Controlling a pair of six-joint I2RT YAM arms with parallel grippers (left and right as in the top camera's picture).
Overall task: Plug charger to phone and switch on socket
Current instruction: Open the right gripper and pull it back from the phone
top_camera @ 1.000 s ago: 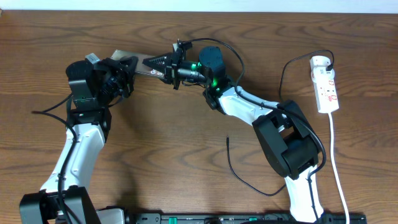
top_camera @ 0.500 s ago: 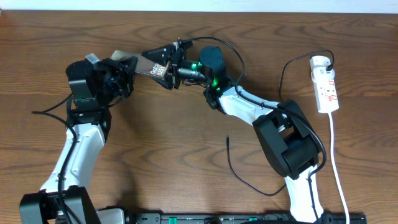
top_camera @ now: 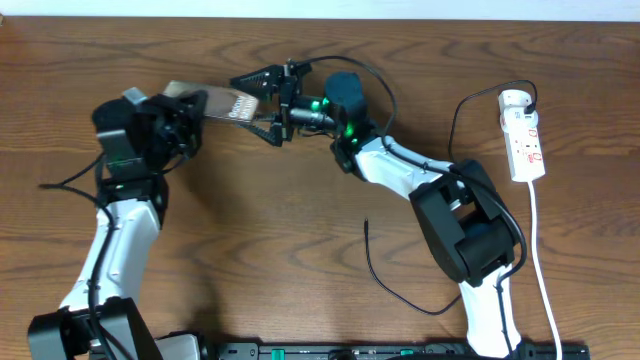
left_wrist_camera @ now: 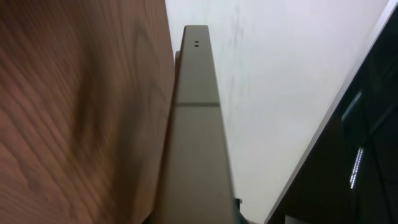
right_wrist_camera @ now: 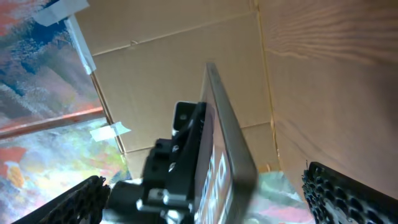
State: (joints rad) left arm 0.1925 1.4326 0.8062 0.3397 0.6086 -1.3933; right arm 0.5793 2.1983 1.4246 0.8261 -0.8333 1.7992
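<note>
From above, the left gripper is clamped on the phone, and the right gripper gapes around its free end. The charger lies loose by the right arm (tip untouched), with the socket far right.

Left wrist: the phone edge-on.

Right wrist: spread fingers flank the phone. Next, I'd pinch the charger just behind the tip.
</note>
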